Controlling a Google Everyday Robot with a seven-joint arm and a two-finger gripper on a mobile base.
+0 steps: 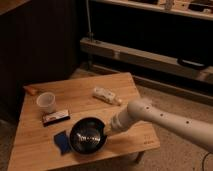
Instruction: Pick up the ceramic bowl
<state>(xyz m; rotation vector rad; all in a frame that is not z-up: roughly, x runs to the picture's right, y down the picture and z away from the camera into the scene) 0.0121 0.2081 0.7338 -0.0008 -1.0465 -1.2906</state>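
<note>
While the wooden counter [125, 85] carries everything, the white arm [170, 120] reaches in from the right, its gripper [107, 131] at the right rim of the ceramic bowl [87, 136]. The bowl sits near the counter's front edge, seemingly tilted toward the camera and overlapping a blue cloth [61, 142]. Whether the closed jaws are pinching the rim I cannot tell. To lift well, the grip should probably be firm on the rim, since glossy ceramic may slip, and the rise straight and slow. The dark packet [55, 117], pale wrapped item [106, 95] and small cup [46, 102] lie apart behind.
</note>
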